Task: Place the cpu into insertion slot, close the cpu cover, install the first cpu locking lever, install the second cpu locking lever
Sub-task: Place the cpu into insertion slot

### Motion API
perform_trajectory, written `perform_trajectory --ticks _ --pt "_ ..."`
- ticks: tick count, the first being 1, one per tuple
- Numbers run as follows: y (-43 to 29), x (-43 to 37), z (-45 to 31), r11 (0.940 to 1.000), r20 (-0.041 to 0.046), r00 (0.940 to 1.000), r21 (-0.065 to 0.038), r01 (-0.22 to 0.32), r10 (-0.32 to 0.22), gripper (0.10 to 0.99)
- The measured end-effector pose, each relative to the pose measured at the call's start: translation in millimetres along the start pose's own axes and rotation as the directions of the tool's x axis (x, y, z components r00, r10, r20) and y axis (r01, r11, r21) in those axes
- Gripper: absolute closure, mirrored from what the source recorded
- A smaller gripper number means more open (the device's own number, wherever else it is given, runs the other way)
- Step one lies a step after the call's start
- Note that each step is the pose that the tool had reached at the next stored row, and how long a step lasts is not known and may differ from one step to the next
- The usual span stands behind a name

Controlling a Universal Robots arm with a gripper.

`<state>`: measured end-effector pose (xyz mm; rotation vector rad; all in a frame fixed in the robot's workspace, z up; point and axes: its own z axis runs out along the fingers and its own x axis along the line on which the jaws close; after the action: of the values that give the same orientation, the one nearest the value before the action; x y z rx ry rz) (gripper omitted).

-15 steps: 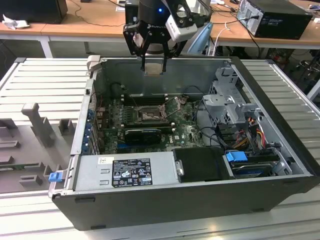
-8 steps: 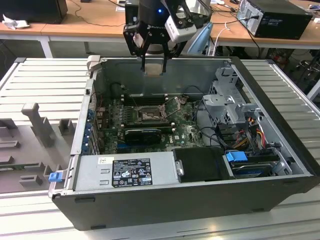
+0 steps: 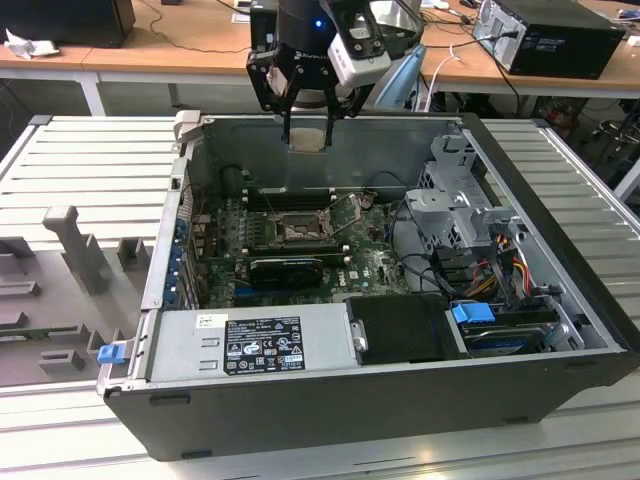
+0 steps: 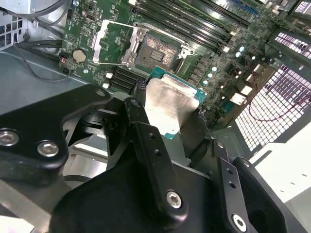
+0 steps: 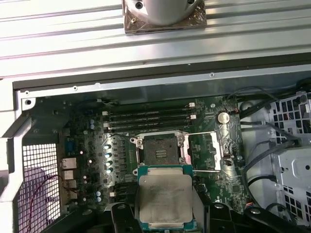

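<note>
Cpu in pincer above insertion slot.

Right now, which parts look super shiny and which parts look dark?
Second wrist view: light glares white off the cpu in the claw. First wrist view: the cpu looks duller grey, while tiny caps beside the slot glint. Exterior view: the board lies in shade inside the case, and a blue light glows on the arm.

In the second wrist view, part of the cpu is hidden behind the black jaws clamped on it, while in the exterior view the arm above the cpu is cut off by the picture's edge.
</note>
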<state>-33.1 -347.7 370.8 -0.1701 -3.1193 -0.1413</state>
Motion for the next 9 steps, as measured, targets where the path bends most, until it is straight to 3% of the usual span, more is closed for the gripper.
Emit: perform_trajectory --ticks 9 --pt "0.0 0.0 0.0 0.9995 0.0028 0.9995 -0.001 -0.031 0.031 0.557"
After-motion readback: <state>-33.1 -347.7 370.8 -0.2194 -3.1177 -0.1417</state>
